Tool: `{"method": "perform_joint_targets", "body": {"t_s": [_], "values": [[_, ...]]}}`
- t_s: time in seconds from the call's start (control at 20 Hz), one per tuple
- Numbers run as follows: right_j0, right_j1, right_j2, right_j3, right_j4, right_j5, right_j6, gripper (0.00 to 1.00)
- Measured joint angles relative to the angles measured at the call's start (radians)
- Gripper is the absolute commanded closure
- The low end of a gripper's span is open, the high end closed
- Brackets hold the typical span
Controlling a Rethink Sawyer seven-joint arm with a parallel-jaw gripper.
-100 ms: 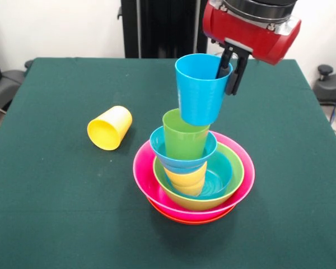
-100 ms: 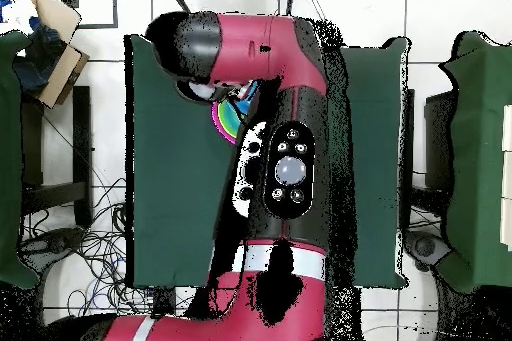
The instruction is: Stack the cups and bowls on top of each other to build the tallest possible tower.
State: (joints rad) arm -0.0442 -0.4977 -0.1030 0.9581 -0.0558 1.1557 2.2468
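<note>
Front view: gripper (image 1: pixel 228 68) pinched the rim of the light blue cup (image 1: pixel 200 89), one finger inside and one outside, holding it tilted just above the green cup (image 1: pixel 184 137) topping the tower (image 1: pixel 193 168); a yellow cup (image 1: pixel 110 128) lay on its side on the table (image 1: pixel 56 179). Overhead view: the arm (image 2: pixel 285 157) covered nearly all of the stack, only a sliver of bowl rims (image 2: pixel 230 119) showing.

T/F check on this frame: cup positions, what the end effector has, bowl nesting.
1. The end effector grips the blue cup by its rim. True.
2. The yellow cup stands upright. False: it lies on its side on the table.
3. The green cup sits in a blue bowl. True.
4. The pink bowl sits inside the lime bowl. False: the lime bowl sits in the pink one.
5. The blue cup is upside down. False: its mouth faces up.
</note>
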Motion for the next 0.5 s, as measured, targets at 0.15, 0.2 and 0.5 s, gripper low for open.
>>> {"method": "perform_joint_targets", "body": {"t_s": [0.15,0.2,0.5], "values": [[0.011,-0.001,-0.011,0.008,0.005,0.000,0.000,1.00],[0.012,-0.001,-0.014,0.010,0.007,0.000,0.000,1.00],[0.019,-0.001,-0.029,0.021,0.021,-0.013,0.000,1.00]]}}
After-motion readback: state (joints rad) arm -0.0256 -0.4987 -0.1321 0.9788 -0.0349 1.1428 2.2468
